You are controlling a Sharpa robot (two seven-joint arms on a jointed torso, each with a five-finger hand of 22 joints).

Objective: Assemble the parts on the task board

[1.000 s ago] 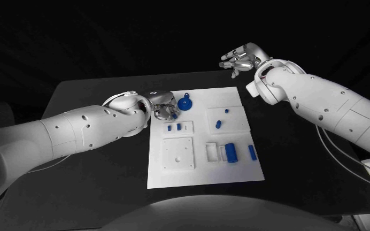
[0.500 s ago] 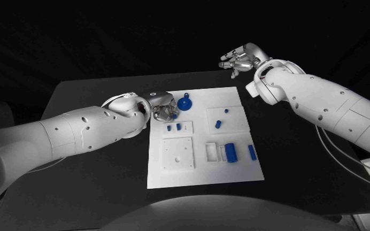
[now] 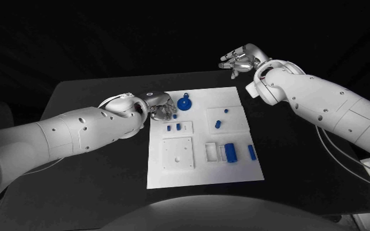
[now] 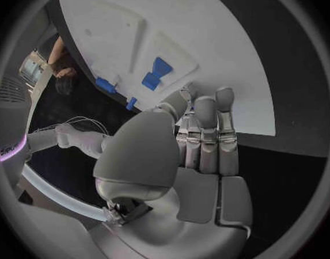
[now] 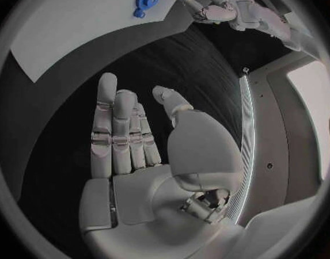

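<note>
— Where do we see the left hand (image 3: pixel 160 108)?
— At the task board's (image 3: pixel 202 162) far-left corner, fingers (image 4: pixel 205 133) curled; whether they hold a part, we cannot tell.
— And the right hand (image 3: pixel 240 60)?
— Beyond the tabletop's (image 3: pixel 92 188) far edge, fingers spread, empty.

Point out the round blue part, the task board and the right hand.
round blue part (image 3: pixel 184 103), head view, on its disc face.
task board (image 3: pixel 202 173), head view, on its bare near strip.
right hand (image 5: pixel 132 141), right wrist view, on its palm below the fingers.

The left hand (image 3: pixel 160 108) crowds the task board's (image 3: pixel 239 167) upper-left corner (the near half lies open).
</note>
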